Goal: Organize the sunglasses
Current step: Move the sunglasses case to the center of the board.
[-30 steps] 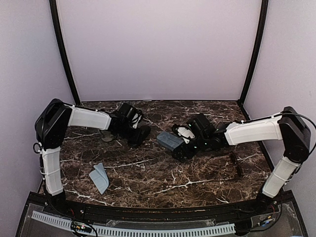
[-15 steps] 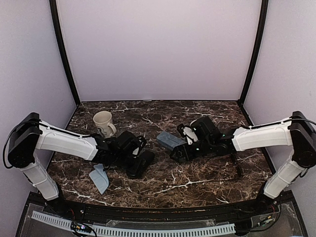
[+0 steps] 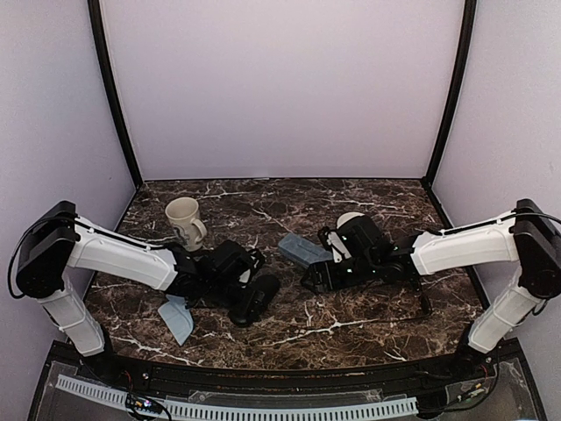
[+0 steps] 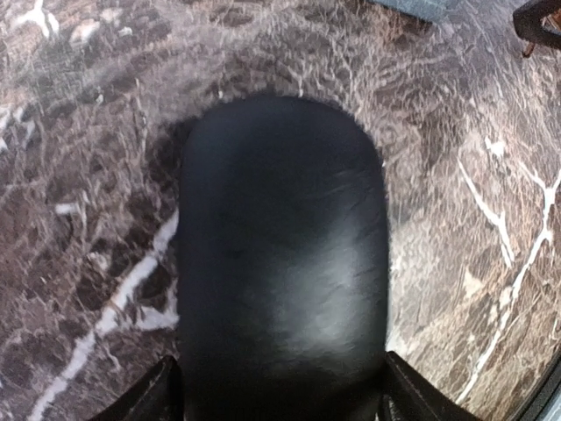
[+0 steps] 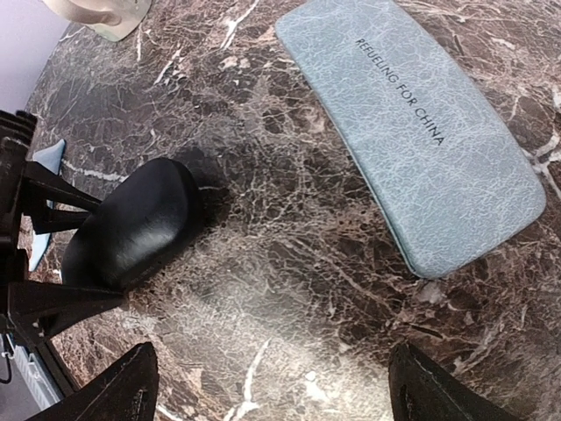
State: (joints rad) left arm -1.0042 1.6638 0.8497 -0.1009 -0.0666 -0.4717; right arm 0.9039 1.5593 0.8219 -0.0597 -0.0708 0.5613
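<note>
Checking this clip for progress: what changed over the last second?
The left gripper brought the black case from farther back toward the near edge, uncovering the mug; it now lies on the table, fingers straddling it, grip unclear. The right gripper, open, eased slightly nearer. The blue-grey case, sunglasses and pale blue pouch stayed put.

Cream mug (image 3: 184,219) back left; black oblong case (image 3: 254,297) and blue-grey case (image 3: 299,250) apart on marble table (image 3: 368,317).
</note>
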